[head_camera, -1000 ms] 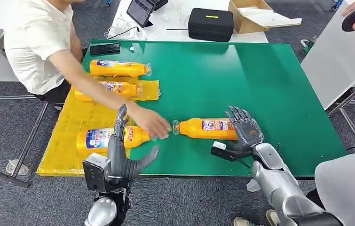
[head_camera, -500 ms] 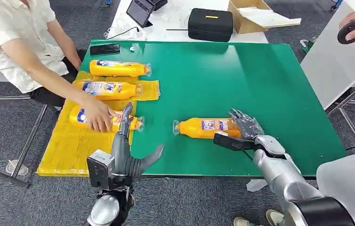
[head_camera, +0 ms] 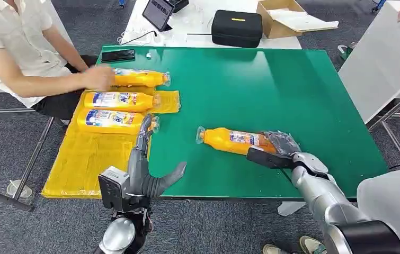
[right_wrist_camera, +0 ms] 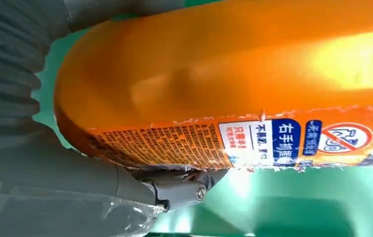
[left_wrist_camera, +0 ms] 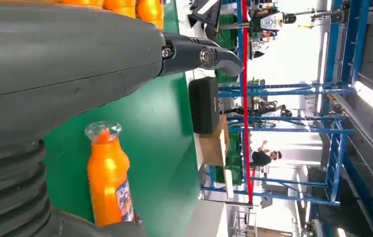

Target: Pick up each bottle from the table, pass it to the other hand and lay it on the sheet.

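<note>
R hand [head_camera: 280, 151] fingers wrapped round base of orange bottle [head_camera: 234, 141], lying near table's [head_camera: 272, 84] front edge, cap end toward the L. Grip sits far back, so bottle may sag or slip in the handover. L hand [head_camera: 147, 169] fingers wide, nothing held, at front edge by yellow sheet [head_camera: 76, 159]. Person's hand [head_camera: 98, 78] on far bottle [head_camera: 136, 78] could get in the way.

Robot body: two silver metal arms; left hand [head_camera: 143, 174] with dark grey fingers and a boxy grey wrist block; right hand [head_camera: 280, 148] dark grey with black wrist bracket. Wrist views: grey ribbed cover, visible screws at finger joints.
</note>
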Controlling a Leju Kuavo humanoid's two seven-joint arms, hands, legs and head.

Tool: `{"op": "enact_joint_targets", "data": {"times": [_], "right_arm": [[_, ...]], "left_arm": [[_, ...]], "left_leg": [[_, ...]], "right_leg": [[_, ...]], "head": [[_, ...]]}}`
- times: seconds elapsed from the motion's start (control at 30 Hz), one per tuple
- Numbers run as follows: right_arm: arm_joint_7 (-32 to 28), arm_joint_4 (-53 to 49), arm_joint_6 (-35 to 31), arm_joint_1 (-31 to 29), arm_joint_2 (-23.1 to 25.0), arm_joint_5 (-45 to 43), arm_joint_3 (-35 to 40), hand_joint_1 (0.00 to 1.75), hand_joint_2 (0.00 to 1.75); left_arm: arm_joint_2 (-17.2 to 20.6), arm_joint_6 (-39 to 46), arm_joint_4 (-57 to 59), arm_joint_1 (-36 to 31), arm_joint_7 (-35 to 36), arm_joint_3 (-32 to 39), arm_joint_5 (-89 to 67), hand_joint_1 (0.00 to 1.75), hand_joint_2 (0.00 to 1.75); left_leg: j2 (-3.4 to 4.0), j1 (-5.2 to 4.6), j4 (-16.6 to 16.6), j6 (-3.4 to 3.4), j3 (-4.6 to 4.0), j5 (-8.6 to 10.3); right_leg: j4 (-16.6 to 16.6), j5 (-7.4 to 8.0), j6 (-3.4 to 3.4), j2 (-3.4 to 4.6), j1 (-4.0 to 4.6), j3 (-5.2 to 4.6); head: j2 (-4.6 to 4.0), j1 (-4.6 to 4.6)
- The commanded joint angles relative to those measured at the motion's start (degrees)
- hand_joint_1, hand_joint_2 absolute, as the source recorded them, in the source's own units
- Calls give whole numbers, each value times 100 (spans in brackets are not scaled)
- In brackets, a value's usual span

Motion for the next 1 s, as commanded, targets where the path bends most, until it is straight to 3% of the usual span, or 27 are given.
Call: {"op": "enact_joint_targets", "data": {"times": [0.03,0.13,0.27,0.4,0.53,0.57,0.6,0.8,1.0], "right_arm": [[-1313,-185,197,709,551,-1594,-1217,175,175],[-1457,-1234,238,1254,808,-2474,-1318,175,175],[-1457,-1257,225,1290,829,-2484,-1295,175,175],[-1457,-2932,301,2139,1047,-3861,-977,175,175],[-1413,-3895,434,2628,1240,-4007,-734,175,175],[-1382,-4085,456,2682,1245,-4003,-679,175,175],[-1357,-4151,448,2701,1244,-4014,-677,175,175],[-1444,-4121,549,2665,1226,-4107,-689,175,175],[-1177,-4614,1128,2636,1439,-4051,263,175,175]], "left_arm": [[104,-366,212,44,102,95,627,0,175],[120,-638,203,243,250,316,1244,0,175],[141,-652,210,258,249,326,1261,0,175],[197,-1100,37,574,359,533,1839,0,175],[314,-1363,-122,799,340,512,1931,0,175],[325,-1373,-150,829,339,496,1930,0,175],[326,-1371,-161,837,339,491,1930,0,175],[328,-1436,-170,811,341,475,1973,0,175],[271,-1779,-276,714,354,435,1966,0,175]], "left_leg": [[3,6,-13,1,30,-5],[23,7,-14,0,32,-10],[10,5,-7,2,8,-7],[20,3,-9,4,12,-14],[19,4,-7,1,-3,-16],[36,2,-7,3,32,-34],[12,1,-5,2,-13,-14],[6,3,-4,2,-17,-13],[21,1,-1,2,-20,-15]], "right_leg": [[-15,-4,-12,-5,8,32],[-14,-3,-12,16,10,28],[-3,-4,-9,5,7,9],[-6,-9,-11,11,6,12],[-2,-10,-11,12,5,-2],[1,-25,-21,22,6,27],[3,-12,-10,4,2,-10],[0,-16,1,0,4,-14],[4,-15,1,15,0,-20]], "head": [[0,0],[2,2],[0,2],[0,2],[0,0],[0,0],[0,2],[0,2],[0,4]]}}
